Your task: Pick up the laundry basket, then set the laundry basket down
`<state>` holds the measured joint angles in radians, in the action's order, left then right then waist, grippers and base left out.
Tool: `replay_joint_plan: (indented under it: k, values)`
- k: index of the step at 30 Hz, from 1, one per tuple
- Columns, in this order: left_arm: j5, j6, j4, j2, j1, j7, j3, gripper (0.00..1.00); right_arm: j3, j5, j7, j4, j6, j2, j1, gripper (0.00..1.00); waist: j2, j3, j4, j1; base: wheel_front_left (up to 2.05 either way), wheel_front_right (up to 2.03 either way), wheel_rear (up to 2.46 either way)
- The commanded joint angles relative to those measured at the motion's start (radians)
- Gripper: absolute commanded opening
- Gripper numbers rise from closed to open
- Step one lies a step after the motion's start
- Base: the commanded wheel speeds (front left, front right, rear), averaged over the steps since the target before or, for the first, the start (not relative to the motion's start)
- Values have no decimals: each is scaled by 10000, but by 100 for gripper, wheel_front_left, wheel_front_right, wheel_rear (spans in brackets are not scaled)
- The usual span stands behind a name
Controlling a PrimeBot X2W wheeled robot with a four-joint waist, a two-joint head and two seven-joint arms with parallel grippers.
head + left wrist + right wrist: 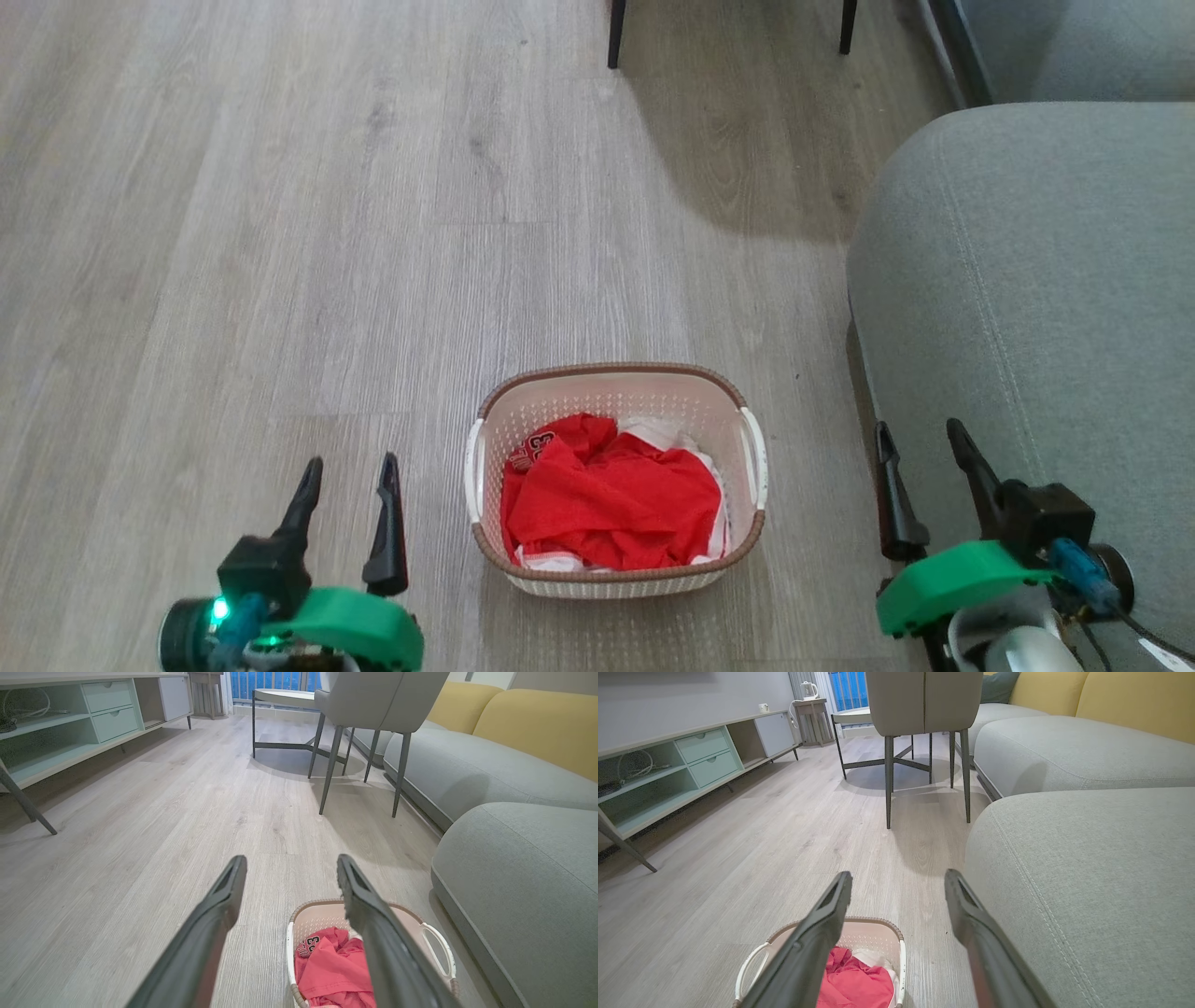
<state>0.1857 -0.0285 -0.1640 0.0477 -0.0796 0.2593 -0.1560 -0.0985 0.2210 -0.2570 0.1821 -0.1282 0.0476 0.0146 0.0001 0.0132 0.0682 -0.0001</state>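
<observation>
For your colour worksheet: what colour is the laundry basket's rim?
The laundry basket rim is brown, clearest in head view.

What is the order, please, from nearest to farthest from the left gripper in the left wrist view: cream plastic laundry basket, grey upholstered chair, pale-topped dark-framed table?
From the left gripper:
1. Cream plastic laundry basket, on the floor, low in view, partly behind one finger.
2. Grey upholstered chair, farther ahead on dark legs, beside the sofa.
3. Pale-topped dark-framed table, behind the chair, near the window.

The left pincer (pixel 352 459) hangs low, its fingers spread apart. The right pincer (pixel 917 426) mirrors it, likewise parted.
</observation>
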Motion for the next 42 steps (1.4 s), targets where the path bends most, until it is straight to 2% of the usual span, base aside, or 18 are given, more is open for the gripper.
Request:
replay_joint_plan:
  k: [1, 17, 18, 22, 42]
  values:
    - [-78, -94, 365, 28, 202, 24, 346, 100, -156, 34, -47, -316, -25, 26, -111, 100, -1, -18, -17, 1, 0, 0, 0]
    - [-130, -38, 26, 28, 228, 24, 522, 100, -46, 63, -47, -194, -25, 26, -161, 100, -1, -78, 5, 1, 0, 0, 0]
    - [-90, -59, -238, 2, -127, 0, 115, 0, 111, 2, 0, 82, 0, -25, 103, 0, -1, -80, 4, 1, 0, 0, 0]
    - [-75, -59, -863, -10, -340, -1, 44, 0, 33, 3, 2, 718, 0, -54, 237, 0, -1, -81, 4, 1, 0, 0, 0]
    - [2270, 204, -873, 44, 15, -544, 402, 0, 211, 2355, 468, 691, -4, 72, 15, 0, -1, -84, -106, 1, 0, 0, 0]
